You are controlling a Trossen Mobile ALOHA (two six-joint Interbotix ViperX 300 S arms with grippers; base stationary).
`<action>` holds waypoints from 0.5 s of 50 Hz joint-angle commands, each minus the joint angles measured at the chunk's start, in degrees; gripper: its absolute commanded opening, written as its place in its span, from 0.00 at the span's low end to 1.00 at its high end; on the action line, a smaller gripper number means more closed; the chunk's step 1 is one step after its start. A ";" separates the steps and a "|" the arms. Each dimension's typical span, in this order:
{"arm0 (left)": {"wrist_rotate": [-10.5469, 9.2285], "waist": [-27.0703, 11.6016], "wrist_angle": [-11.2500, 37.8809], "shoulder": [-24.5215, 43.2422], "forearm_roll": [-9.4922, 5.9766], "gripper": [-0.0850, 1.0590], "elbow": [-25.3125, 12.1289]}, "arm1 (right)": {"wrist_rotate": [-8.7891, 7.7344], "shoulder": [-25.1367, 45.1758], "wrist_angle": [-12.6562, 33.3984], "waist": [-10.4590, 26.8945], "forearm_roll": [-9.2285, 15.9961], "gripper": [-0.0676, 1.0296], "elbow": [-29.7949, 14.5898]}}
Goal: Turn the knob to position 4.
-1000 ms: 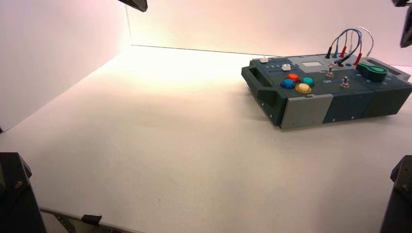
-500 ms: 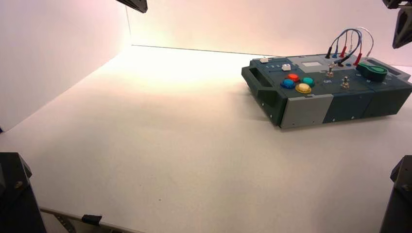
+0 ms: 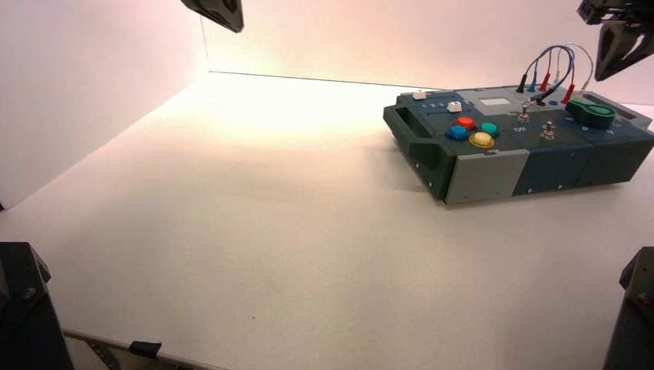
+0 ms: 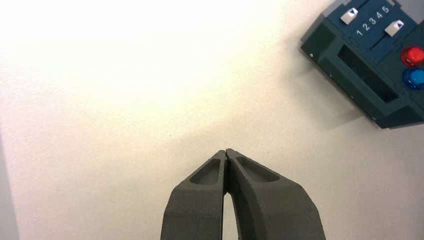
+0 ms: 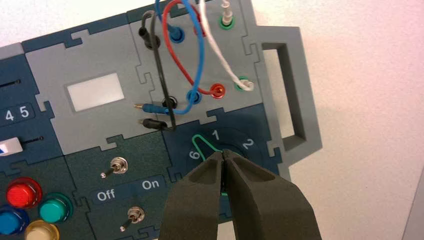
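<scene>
- We find the green teardrop-shaped plastic knob (image 3: pixel 592 114) at three o'clock on the dark box (image 3: pixel 463 171), its pointer between 6 and 1.
- Right tool (image 5: pixel 223 152): above the knob, tips together, apparently not gripping.
- Left tool (image 4: pixel 226 151): moving at eleven o'clock over the tabletop (image 3: pixel 254 231), tips together.
- We judge approach underway; gripping, turning to 4 and release outstanding.

the green knob (image 5: pixel 198 142) is partly hidden behind the right end effector (image 5: pixel 223 156).
</scene>
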 commanded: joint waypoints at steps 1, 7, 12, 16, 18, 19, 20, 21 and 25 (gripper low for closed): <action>0.35 -2.20 0.00 0.79 -0.18 0.05 -2.11 | -0.62 -0.88 -0.35 -0.09 0.09 0.04 -1.58; 0.35 -5.98 0.09 2.90 -0.53 0.05 -2.81 | -0.70 -0.53 -0.26 -0.09 0.09 0.04 -1.67; 0.35 -8.53 0.09 4.48 -0.53 0.05 -3.60 | -0.79 -0.35 -0.35 -0.09 0.09 0.04 -1.67; 0.35 -9.76 0.09 5.71 -0.53 0.05 -4.31 | -0.79 -0.18 -0.44 -0.09 0.09 0.04 -1.76; 0.35 -10.11 0.09 6.15 -0.53 0.05 -4.66 | -0.79 -0.09 -0.62 -0.09 0.09 0.04 -1.67; 0.35 -10.28 0.09 6.50 -0.53 0.05 -4.83 | -0.88 0.00 -0.62 -0.09 0.09 0.04 -1.76; 0.35 -10.28 0.09 6.50 -0.53 0.05 -4.83 | -0.88 0.00 -0.62 -0.09 0.09 0.04 -1.76; 0.35 -10.28 0.09 6.50 -0.53 0.05 -4.83 | -0.88 0.00 -0.62 -0.09 0.09 0.04 -1.76; 0.44 -10.46 0.09 7.29 -0.62 0.05 -5.45 | -1.14 0.79 -0.97 -0.09 0.09 0.04 -1.76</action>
